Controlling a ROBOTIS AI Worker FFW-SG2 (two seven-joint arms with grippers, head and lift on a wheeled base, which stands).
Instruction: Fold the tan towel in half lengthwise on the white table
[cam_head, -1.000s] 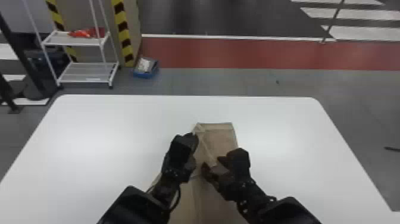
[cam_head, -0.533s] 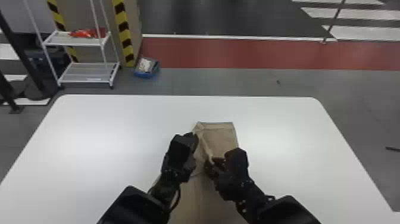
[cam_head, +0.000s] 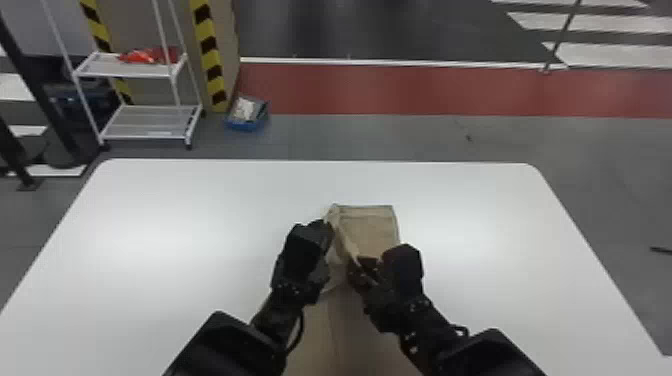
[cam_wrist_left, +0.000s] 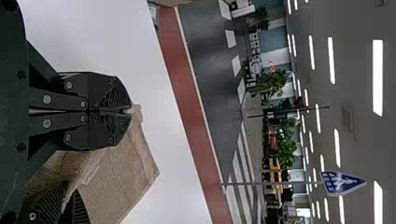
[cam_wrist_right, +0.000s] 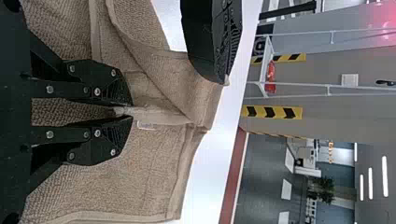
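The tan towel (cam_head: 370, 231) lies lengthwise on the white table (cam_head: 190, 200), its far end in front of both hands. My left gripper (cam_head: 327, 231) is at the towel's left edge; in the left wrist view the left gripper (cam_wrist_left: 129, 111) is shut, with a bit of the towel (cam_wrist_left: 123, 179) at its tips. Slightly nearer and to the right, my right gripper (cam_head: 356, 264) is over the towel. In the right wrist view, the right gripper (cam_wrist_right: 123, 111) pinches a raised fold of the towel (cam_wrist_right: 149, 172). Arms hide part of the near cloth.
Beyond the table's far edge stand a white shelf rack (cam_head: 150, 122) and a blue bin (cam_head: 247, 114) on the floor. Both grippers are close together, only a narrow strip of cloth between them.
My right gripper has moved a little forward and taken hold of the towel's loose edge, which now rises to its fingertips. My left gripper has stayed nearly still.
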